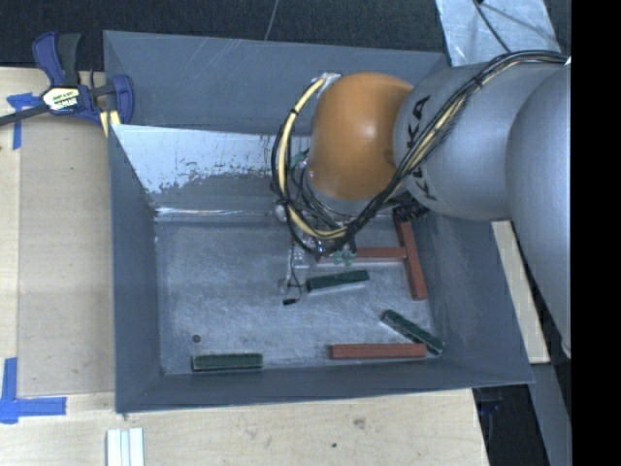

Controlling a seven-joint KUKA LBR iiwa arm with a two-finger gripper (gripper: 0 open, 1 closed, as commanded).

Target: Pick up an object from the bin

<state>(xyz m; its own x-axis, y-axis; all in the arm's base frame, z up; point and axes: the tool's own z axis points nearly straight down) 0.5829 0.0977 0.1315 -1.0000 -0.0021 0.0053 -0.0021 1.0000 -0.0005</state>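
Altogether three green bars (338, 281) (412, 328) (226, 362), three red-brown bars (378, 351) (415, 265) (380, 253); claw (294, 285) near centre.

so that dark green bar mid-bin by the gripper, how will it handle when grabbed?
The dark green bar looks straight and flat-sided: probably stiff, unlikely to roll. Long and thin, so held at the end nearest the gripper, it may swing. Flat on the bin floor, it could be hard to pinch.

Silver arm (485, 149), orange cover (354, 139), looped cables (284, 158)
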